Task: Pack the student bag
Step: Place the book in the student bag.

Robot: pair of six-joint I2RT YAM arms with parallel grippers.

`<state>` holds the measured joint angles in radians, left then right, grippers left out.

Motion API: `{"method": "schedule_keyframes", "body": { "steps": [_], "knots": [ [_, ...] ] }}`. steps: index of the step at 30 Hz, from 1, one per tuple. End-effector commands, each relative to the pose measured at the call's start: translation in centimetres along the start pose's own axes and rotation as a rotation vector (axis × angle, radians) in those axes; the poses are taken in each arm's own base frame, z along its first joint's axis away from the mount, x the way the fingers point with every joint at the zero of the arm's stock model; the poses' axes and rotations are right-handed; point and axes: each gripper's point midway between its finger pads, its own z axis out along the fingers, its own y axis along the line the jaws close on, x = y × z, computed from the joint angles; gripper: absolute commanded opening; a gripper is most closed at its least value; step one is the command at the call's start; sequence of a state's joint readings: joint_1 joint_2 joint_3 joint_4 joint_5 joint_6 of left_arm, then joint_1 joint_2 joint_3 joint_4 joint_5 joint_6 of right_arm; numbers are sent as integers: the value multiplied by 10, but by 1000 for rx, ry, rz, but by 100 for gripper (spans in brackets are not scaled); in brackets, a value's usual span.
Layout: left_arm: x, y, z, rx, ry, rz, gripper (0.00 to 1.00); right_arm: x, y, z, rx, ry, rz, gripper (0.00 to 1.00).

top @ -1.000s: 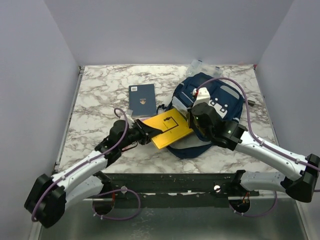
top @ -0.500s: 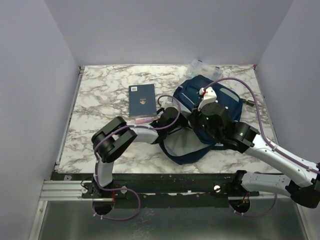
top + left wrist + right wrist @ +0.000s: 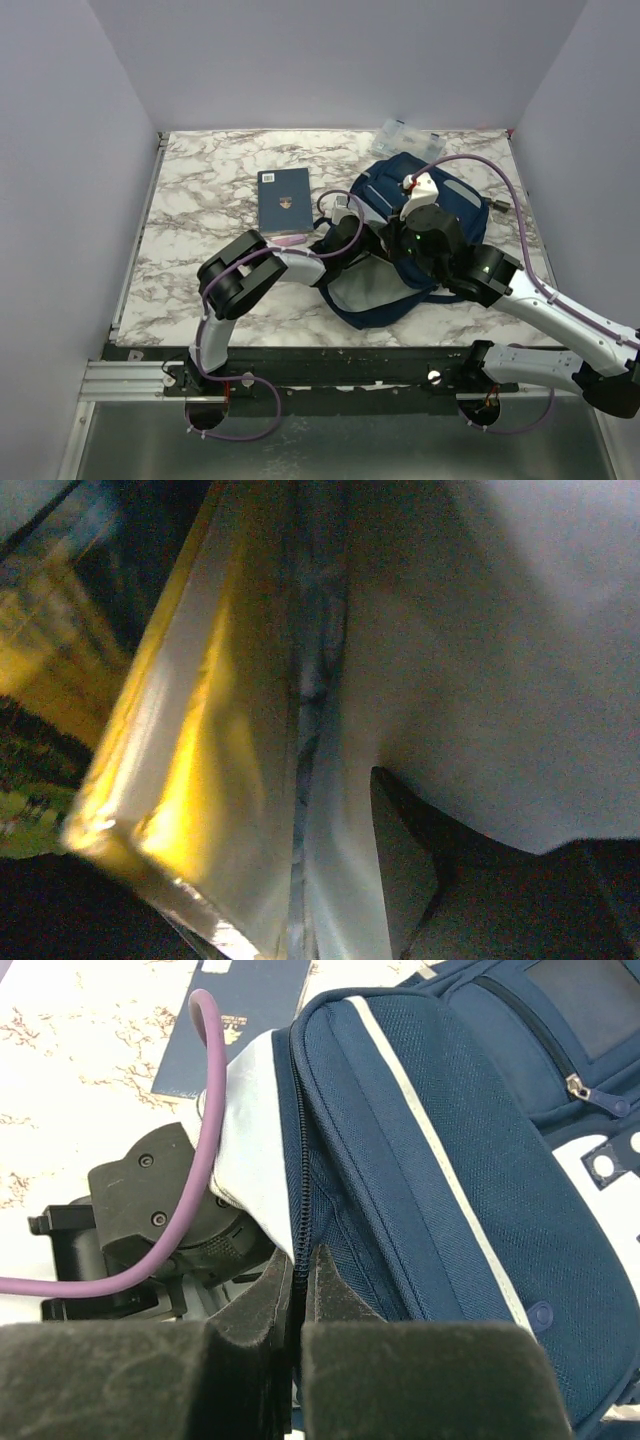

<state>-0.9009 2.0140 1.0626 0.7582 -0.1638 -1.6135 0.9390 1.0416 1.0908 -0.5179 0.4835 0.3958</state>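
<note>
Top cam overhead from behind, wrist cams v. close, top/R-wrist share student bag (image 3: 420, 1160)

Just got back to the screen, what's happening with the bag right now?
The right tool is pinched on the student bag's zipper edge, holding the mouth open. The left arm reaches into that opening, where its wrist camera sees a yellow book against pale lining. A blue book lies on the table beside the bag.
</note>
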Motion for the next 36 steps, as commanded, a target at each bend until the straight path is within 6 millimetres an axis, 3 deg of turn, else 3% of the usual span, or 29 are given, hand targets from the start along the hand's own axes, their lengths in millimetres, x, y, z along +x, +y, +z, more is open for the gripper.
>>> {"method": "schedule_keyframes", "body": {
  "steps": [1,10,15,19,22,24,27,30,32,34,36],
  "knots": [
    [13,-29,-23,25,80,52,57,-52,2,-13,-3,-184,89,1],
    [13,-27,-52,-38,124,174,59,-41,-1,-4,25,-166,96,1],
    [16,-31,-58,-61,147,176,61,-40,-6,-4,45,-167,100,1],
    [4,-30,-71,-76,91,203,61,-43,-8,-5,60,-169,99,1],
    [1,-41,-50,-75,61,238,64,-45,-9,-3,76,-168,97,1],
    [8,-36,-41,-92,125,156,63,-46,-6,-2,66,-157,95,1],
    [16,-17,-67,-123,144,167,63,-44,-7,-4,68,-139,86,1],
    [10,-7,-89,-146,125,131,62,-45,-12,-8,80,-151,97,1],
    [3,-16,-80,-134,110,114,62,-46,-12,-9,74,-160,106,1],
    [-6,-29,-53,-115,96,112,60,-44,-12,-6,78,-155,100,1],
    [-5,-26,-36,-129,144,72,55,-41,-13,-3,93,-141,96,1]
  ]
}}
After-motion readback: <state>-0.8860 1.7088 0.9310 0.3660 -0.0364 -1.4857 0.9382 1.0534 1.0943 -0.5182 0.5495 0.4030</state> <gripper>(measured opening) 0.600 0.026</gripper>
